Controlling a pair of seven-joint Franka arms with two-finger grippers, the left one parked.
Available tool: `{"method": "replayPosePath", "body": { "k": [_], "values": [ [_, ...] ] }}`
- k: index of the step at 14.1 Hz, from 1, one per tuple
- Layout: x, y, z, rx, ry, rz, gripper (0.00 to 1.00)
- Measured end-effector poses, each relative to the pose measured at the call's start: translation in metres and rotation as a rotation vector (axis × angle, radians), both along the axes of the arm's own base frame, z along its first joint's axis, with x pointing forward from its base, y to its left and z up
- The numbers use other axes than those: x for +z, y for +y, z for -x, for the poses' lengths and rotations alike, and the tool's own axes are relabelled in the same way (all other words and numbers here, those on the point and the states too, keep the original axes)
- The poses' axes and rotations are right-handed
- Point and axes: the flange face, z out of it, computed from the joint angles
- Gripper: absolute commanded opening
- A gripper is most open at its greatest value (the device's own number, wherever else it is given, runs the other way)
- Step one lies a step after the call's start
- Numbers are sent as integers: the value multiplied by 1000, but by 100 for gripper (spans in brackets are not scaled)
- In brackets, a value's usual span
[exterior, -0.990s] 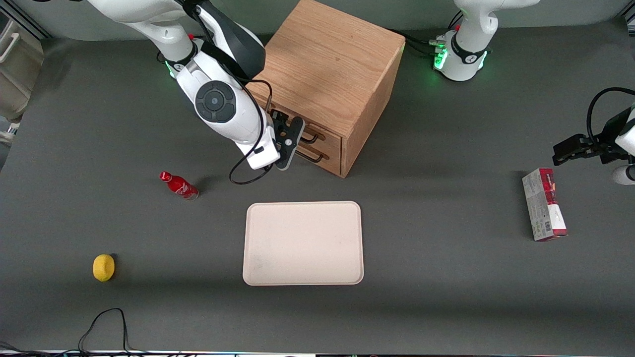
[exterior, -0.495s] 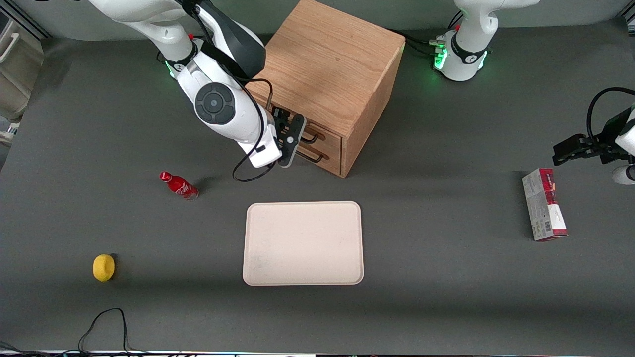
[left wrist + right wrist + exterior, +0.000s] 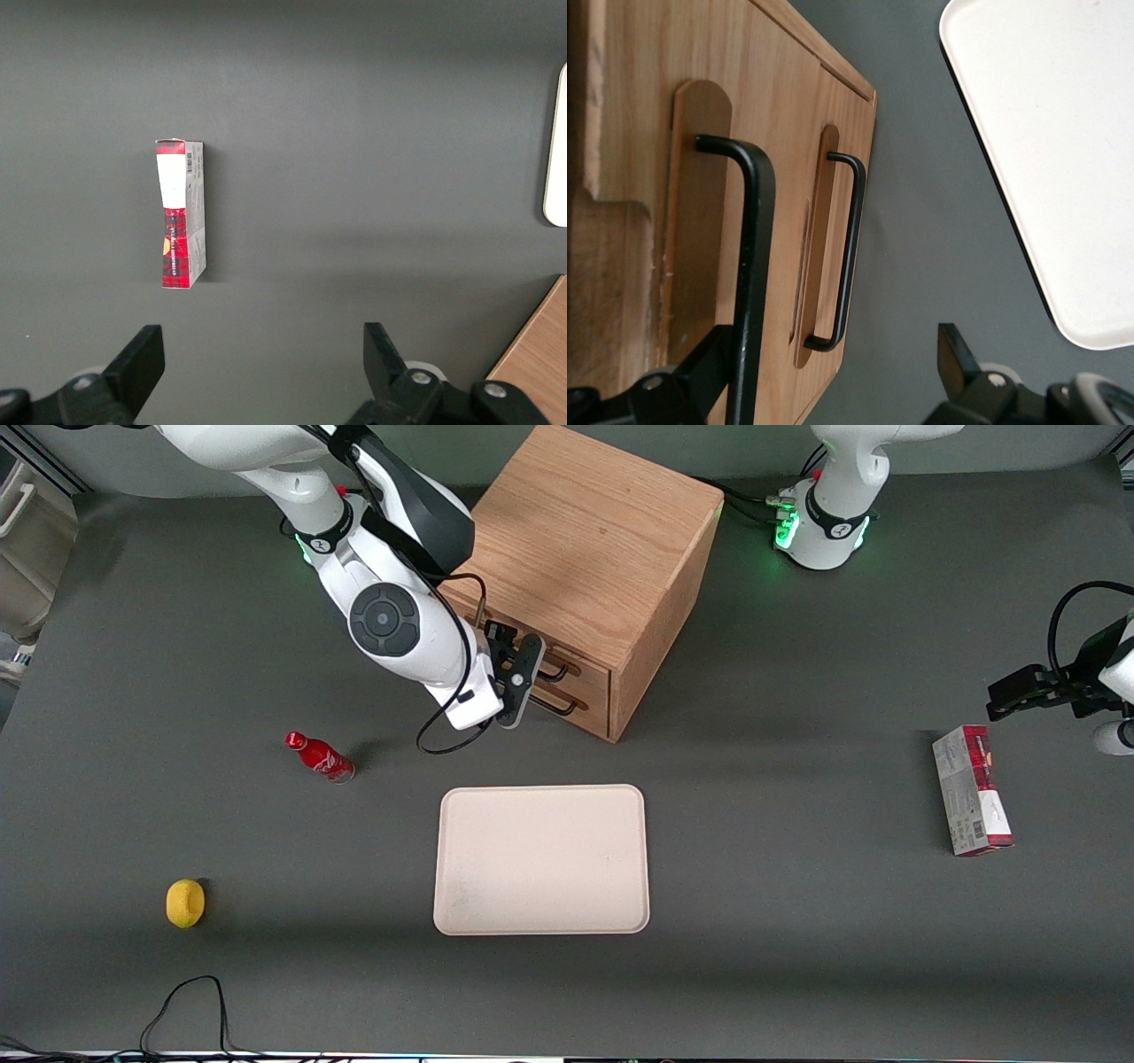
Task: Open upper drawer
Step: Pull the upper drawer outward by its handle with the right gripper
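Sitting flush in the oak cabinet [image 3: 595, 558], the upper drawer [image 3: 580, 668] is closed, its black handle [image 3: 751, 266] passing between the spread fingers of the gripper [image 3: 824, 376], one finger [image 3: 700, 367] against the bar, nothing clamped. Lower drawer [image 3: 833, 257] beside it. Cream tray [image 3: 541, 859] lies nearer the front camera.

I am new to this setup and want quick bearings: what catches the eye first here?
The oak cabinet dominates, with the gripper open at the upper drawer, its black handle between the fingers; the drawer looks shut. Nearer the camera lies a pale tray, with a red bottle and a lemon toward the working arm's end.
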Motion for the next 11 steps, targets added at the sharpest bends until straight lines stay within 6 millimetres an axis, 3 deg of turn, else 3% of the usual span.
{"method": "replayPosePath", "body": {
  "k": [2,5,11],
  "values": [
    [-6,-4,-8,-2,-11,-14,100],
    [-17,-27,-30,-10,-27,-22,100],
    [-11,-62,-74,-86,-65,-30,100]
  ]
}}
